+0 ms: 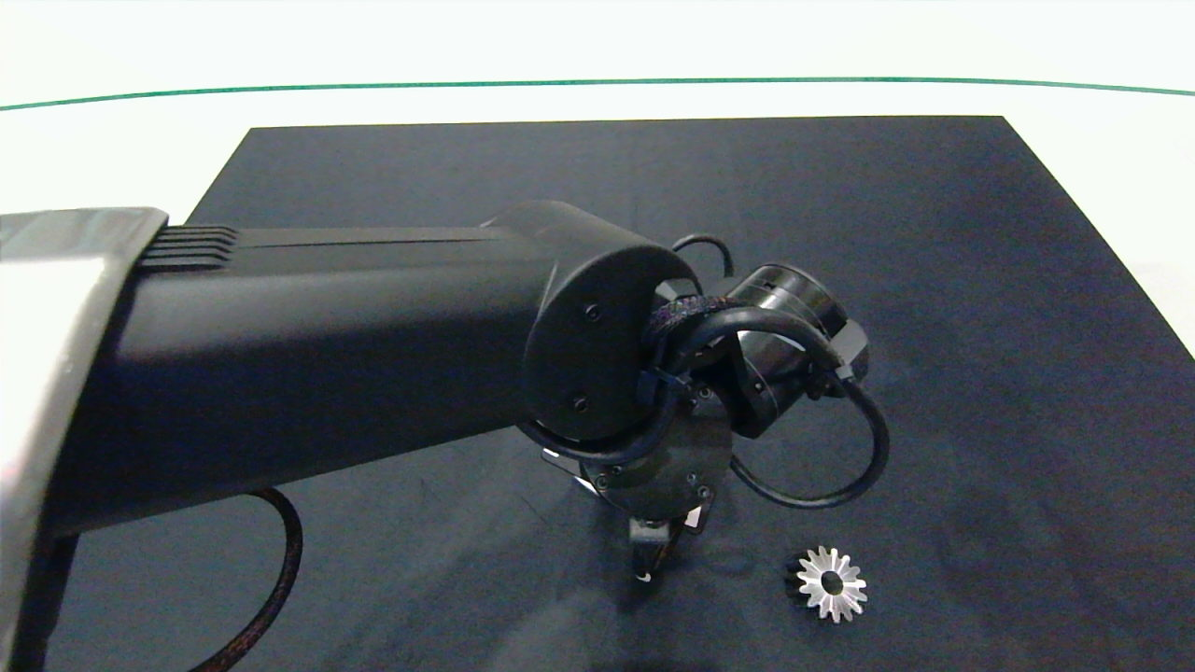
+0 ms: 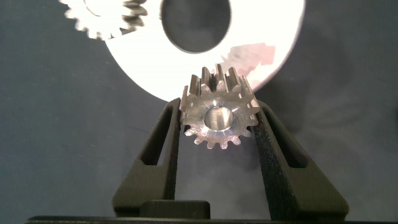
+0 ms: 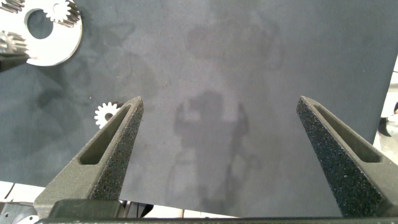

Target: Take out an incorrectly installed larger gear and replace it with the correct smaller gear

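The smaller gear (image 2: 219,117), silver with short blunt teeth and a round bore, is pinched between my left gripper's (image 2: 217,109) fingers just in front of a white disc (image 2: 273,37). A matching small gear (image 2: 106,17) sits on that disc beside its big centre hole. In the head view the left gripper (image 1: 653,551) points down at the dark mat (image 1: 934,280), and the arm hides the disc. The larger gear (image 1: 831,584), with pointed star-like teeth, lies flat on the mat to the gripper's right. My right gripper (image 3: 219,102) hangs open above bare mat, away from the disc (image 3: 56,53).
The left arm's bulky housing (image 1: 373,327) and cable loop (image 1: 840,448) cover the mat's middle. White table surrounds the mat, with a green line (image 1: 597,82) at the back. In the right wrist view the larger gear (image 3: 106,113) shows beside one finger.
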Motion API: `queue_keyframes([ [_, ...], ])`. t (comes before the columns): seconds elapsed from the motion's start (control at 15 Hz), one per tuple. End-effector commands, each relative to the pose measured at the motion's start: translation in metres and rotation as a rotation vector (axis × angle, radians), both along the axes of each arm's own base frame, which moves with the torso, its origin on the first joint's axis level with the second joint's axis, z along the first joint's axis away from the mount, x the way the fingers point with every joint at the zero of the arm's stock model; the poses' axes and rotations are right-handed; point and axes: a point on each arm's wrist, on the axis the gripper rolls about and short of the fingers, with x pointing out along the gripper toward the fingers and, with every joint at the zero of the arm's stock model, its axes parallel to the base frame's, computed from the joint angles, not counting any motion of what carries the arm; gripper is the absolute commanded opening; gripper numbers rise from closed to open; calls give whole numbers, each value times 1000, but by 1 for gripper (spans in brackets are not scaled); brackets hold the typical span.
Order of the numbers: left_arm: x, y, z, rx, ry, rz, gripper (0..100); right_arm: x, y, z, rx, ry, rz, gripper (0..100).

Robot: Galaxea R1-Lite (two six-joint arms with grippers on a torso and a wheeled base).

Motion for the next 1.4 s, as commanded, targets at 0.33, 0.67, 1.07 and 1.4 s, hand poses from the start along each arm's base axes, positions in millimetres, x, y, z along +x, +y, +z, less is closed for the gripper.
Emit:
queue_keyframes([
  [0.33, 5, 9, -11, 47, 19, 40, 0, 1, 1, -1, 0, 10, 7, 100],
  [0.67, -5, 4, -8, 38, 16, 14, 0, 2, 1, -1, 0, 11, 7, 100],
  [1.07, -10, -6, -2, 8, -4, -15, 0, 2, 1, -1, 0, 11, 5, 100],
  [1.4, -3, -6, -7, 15, 1, 3, 0, 2, 1, -1, 0, 11, 5, 100],
])
